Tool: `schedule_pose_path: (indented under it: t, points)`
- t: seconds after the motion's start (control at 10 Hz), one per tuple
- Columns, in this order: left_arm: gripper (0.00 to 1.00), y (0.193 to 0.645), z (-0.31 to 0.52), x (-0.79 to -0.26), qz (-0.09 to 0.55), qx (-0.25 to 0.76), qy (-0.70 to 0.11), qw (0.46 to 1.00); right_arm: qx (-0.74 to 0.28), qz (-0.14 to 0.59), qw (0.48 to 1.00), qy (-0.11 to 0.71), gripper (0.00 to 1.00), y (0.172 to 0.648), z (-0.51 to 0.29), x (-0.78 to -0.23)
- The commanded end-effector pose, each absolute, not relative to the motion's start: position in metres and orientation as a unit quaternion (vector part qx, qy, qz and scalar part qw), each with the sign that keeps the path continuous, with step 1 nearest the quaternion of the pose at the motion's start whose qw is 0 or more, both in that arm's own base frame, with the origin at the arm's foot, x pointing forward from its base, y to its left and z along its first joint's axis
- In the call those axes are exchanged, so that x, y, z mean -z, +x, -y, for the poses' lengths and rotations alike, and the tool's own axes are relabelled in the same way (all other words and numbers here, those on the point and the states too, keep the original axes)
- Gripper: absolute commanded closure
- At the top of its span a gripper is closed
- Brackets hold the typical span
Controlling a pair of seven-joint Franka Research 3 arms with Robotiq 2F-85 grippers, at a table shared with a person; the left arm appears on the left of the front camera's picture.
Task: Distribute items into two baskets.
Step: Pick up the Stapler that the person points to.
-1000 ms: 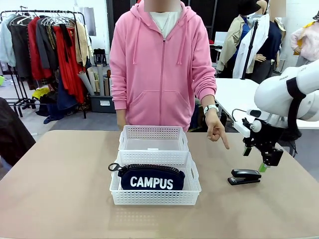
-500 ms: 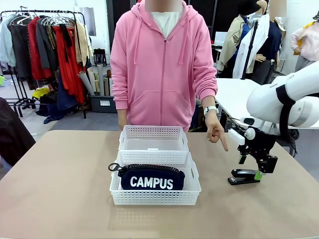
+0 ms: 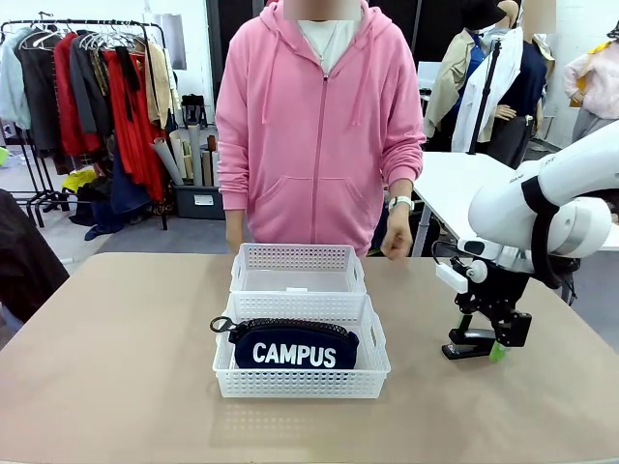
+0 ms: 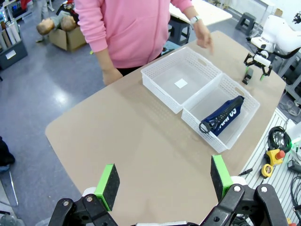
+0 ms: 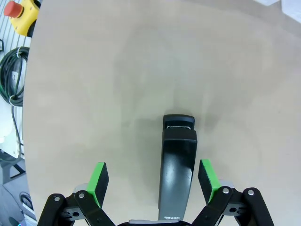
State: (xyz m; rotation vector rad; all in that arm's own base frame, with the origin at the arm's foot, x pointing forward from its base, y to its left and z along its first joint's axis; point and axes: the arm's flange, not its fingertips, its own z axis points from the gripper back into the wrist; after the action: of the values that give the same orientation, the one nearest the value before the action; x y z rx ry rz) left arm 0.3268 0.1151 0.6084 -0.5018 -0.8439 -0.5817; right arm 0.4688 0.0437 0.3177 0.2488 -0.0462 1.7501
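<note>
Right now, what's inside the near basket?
The CAMPUS pouch lies inside the near basket. The floor under the pouch is covered, so anything beneath can't be seen.

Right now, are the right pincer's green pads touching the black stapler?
Apart. In the right wrist view the stapler lies between the open right pincer's pads, with a strip of bare table showing on each side, narrower on one.

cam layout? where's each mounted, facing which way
Front: fixed between arms, faces the person across the table; right end effector over stapler.
Left wrist: high up, looks down on the baskets; open left end effector at bottom.
Right wrist: low, looks straight down; own open fingers flank the stapler.
Shared: front and right wrist show the stapler.
</note>
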Motion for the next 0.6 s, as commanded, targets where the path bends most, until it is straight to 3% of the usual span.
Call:
schedule_pose_path:
  t: [0.0,0.5]
  points:
    - [0.0,0.3271,-0.1149,-0.6093,0.403,0.277,-0.238,0.839,-0.772,0.022,0.626,0.111,0.0,0.474,-0.0425,-0.3147]
    - [0.0,0.3271,-0.1149,-0.6093,0.403,0.277,-0.238,0.839,-0.768,0.019,0.631,0.107,0.0,0.4774,-0.0438,-0.3097]
